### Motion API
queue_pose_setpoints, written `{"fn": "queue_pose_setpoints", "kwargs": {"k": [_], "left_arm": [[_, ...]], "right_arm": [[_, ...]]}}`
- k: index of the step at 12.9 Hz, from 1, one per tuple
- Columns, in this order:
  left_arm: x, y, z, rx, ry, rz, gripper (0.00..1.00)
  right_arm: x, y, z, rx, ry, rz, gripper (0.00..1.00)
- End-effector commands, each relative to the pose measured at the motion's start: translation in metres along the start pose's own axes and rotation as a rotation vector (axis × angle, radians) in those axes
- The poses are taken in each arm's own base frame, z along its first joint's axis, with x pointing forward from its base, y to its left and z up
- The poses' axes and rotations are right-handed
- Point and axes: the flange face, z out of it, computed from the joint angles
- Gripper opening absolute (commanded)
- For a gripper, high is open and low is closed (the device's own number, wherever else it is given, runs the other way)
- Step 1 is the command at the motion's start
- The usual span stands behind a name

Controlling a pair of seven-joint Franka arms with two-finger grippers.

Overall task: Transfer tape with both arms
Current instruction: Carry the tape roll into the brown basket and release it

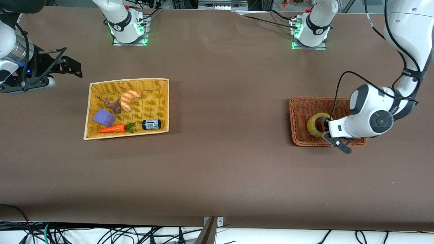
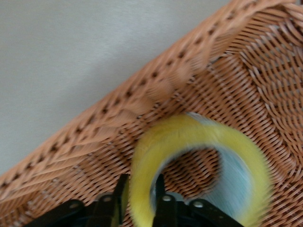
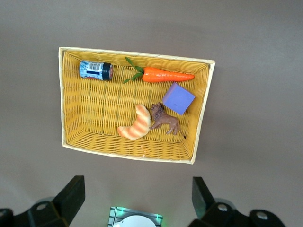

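While the left gripper (image 1: pixel 328 130) opens to release the yellowish ring-shaped tape roll (image 1: pixel 317 124) inside the brown wicker basket (image 1: pixel 300 112), the open-jawed right gripper (image 1: pixel 69 66) waits above the table.

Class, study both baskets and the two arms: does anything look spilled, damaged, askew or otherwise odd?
Nothing is spilled or broken. The tape lies flat in the brown basket, the left gripper astride its rim. The right gripper waits open toward the right arm's end of the table.
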Motion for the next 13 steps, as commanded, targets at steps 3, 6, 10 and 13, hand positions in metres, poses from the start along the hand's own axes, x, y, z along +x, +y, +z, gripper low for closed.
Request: {"fn": "queue_pose_setpoints", "kwargs": {"k": [3,6,10,13], "left_arm": [[0.001,0.022,-0.076,0.052,0.05,0.0,1.0],[-0.002,0.029,-0.17,0.019,0.118,-0.071,1.0],[-0.01,0.049,-0.284,0.057,0.168,-0.146,1.0],[-0.044,0.066,-0.339,0.007,0.273,-0.412,1.0]], "right_arm": [[-0.004,0.001,-0.001,-0.013,0.01,-0.017,1.0],[-0.004,0.001,-0.001,-0.013,0.007,-0.019,1.0],[-0.004,0.002,-0.001,-0.012,0.009,-0.018,1.0],[-0.004,0.003,-0.002,-0.02,0.011,-0.015,1.0]]}}
